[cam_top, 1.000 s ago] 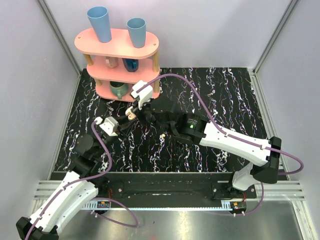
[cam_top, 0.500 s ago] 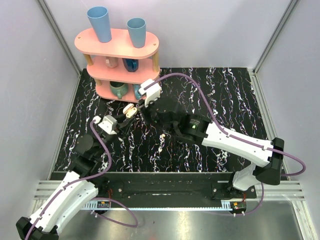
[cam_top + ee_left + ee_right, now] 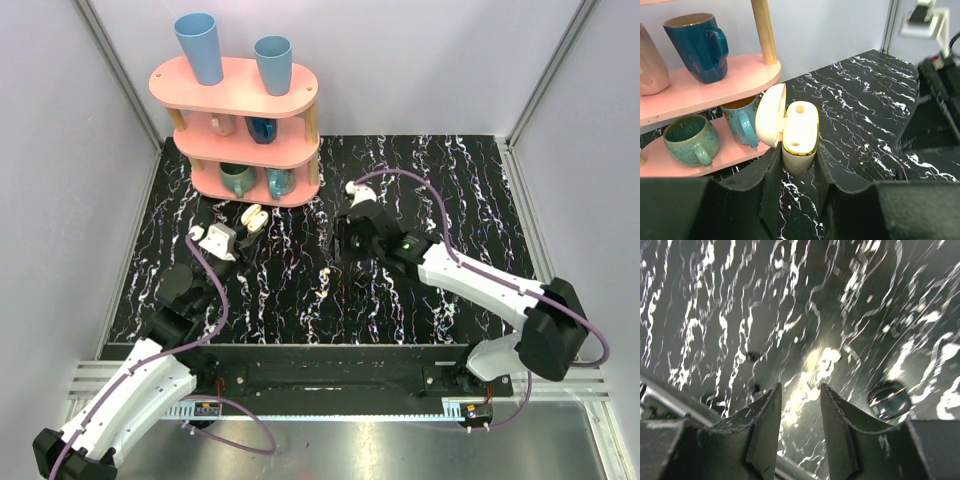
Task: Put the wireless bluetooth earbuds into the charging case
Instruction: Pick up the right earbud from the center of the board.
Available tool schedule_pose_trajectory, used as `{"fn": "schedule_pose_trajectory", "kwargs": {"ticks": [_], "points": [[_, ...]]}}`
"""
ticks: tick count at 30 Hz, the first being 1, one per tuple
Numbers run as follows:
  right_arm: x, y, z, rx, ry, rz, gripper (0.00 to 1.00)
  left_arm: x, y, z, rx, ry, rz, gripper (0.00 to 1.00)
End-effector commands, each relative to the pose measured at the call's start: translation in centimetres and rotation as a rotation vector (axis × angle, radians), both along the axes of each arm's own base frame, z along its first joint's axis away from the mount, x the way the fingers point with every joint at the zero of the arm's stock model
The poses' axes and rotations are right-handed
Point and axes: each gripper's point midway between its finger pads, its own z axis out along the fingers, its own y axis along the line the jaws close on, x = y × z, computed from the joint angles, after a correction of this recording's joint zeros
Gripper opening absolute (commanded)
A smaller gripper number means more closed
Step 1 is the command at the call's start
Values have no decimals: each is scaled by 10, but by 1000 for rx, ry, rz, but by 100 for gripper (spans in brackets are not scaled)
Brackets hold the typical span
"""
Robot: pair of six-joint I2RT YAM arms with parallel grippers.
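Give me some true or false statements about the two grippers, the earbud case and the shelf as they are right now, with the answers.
1. The left gripper grips the charging case. True.
2. The case is closed. False: its lid stands open, swung toward the shelf.
3. The right gripper holds an earbud. False: its fingers stand apart with nothing between them.
4. Two blue cups stand on the top tier of the pink shelf. True.
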Motion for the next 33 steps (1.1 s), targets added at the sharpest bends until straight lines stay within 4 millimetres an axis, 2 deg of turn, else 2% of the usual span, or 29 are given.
{"fn": "schedule_pose_trajectory", "kwargs": {"ticks": [1,6,7,12,15,24,33], "points": [[-35,32,-31,163,267,55,45,1,4,17,-28,-30,24,0],[-43,25,-64,199,385,-76,50,-1,7,21,-43,-50,31,0],[-45,21,-77,180,401,-97,50,-1,7,21,-41,-49,31,0],[-54,37,-93,175,466,-96,50,-2,6,20,-46,-43,27,0],[-52,40,-112,136,493,-113,50,-2,7,20,-45,-47,29,0],[-43,36,-141,64,508,-178,48,-5,7,24,-53,-58,22,0],[-35,42,-150,36,498,-187,41,-5,8,23,-50,-57,26,0]]}}
